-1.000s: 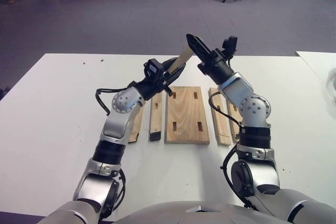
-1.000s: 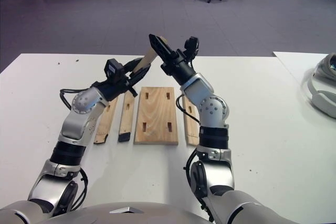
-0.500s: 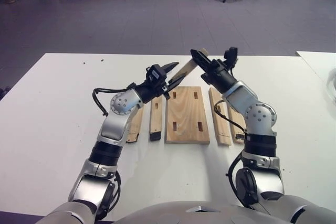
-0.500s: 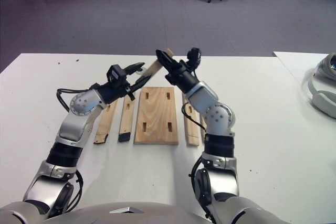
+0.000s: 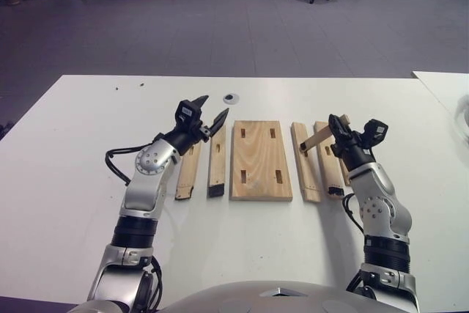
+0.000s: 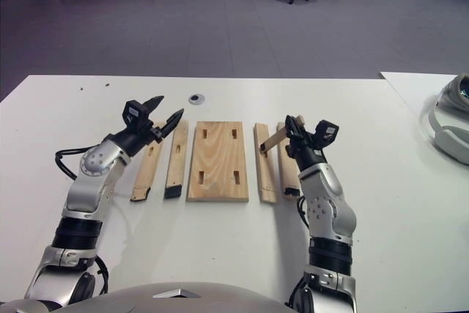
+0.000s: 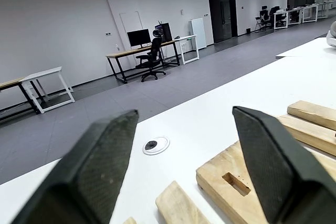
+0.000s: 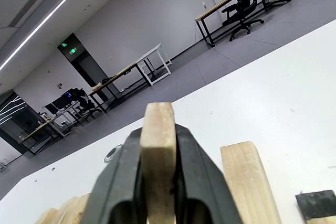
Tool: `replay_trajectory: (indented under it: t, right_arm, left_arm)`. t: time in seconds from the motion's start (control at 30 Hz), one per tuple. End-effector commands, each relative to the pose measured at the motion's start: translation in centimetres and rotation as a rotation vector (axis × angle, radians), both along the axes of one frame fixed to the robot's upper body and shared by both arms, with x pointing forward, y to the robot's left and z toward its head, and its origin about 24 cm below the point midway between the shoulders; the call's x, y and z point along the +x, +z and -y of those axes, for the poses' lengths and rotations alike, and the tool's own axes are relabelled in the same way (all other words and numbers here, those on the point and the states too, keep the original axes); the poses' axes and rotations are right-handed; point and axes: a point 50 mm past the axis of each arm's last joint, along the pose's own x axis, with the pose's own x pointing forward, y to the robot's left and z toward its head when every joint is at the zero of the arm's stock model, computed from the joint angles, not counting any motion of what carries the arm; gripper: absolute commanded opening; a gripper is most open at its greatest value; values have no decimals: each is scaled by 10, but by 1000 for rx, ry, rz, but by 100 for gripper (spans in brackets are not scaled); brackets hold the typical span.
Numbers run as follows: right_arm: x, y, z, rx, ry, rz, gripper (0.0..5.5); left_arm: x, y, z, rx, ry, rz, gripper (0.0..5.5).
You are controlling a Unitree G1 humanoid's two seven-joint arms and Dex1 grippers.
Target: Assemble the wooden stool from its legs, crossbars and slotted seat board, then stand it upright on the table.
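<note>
The white table [image 5: 80, 159] runs out ahead of me, with grey floor, desks and office chairs in the room beyond. The slotted seat board [image 5: 261, 159] lies flat in the middle of it, its four slots facing up. Two legs lie flat on each side of the board, all running lengthwise alongside it: the inner left leg [image 5: 217, 163] just beside the board, the outer left leg [image 5: 188, 172] beyond that, and on the other side the inner right leg [image 5: 306, 165] and the outer right leg [image 5: 330, 175].

My right gripper [image 5: 339, 127] hangs above the far part of the outer right leg, clamped on one end of a crossbar [image 5: 319, 137]. The crossbar slants down from my fingers toward the board, and its free end sits over the inner right leg (whether it touches the wood, I cannot tell). In my right wrist view the bar stands squeezed between both dark fingers [image 8: 197, 182], with a leg lying on the table past them.

My left gripper [image 5: 214, 105] is spread wide and holds nothing. It hovers over the far ends of the two left legs, tips pointing toward the table's far edge. A round cable grommet [image 5: 231, 97] sits in the tabletop just past those tips, near the board's far left corner.
</note>
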Motion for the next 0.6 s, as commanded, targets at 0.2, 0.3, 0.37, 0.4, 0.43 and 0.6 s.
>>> replay_trajectory:
  t: [0.2,0.3,0.37,0.4,0.43,0.6]
  right_arm:
    - [-11,-16,4,-126,-25,-71,42]
    - [-11,-22,-3,-287,12,-112,42]
    - [-11,-26,-12,-410,53,-140,42]
    - [-13,-30,-16,-429,72,-160,42]
    - [-16,-39,-19,-453,96,-191,42]
    - [-44,-97,-19,-531,273,-425,42]
  left_arm:
    - [2,-2,-9,1,40,-16,328]
    - [1,-3,-10,3,49,-18,328]
    - [1,-3,-10,3,53,-19,328]
    - [1,-3,-11,2,54,-19,328]
    - [1,-3,-10,2,56,-19,328]
    - [0,-5,-10,-4,62,-28,328]
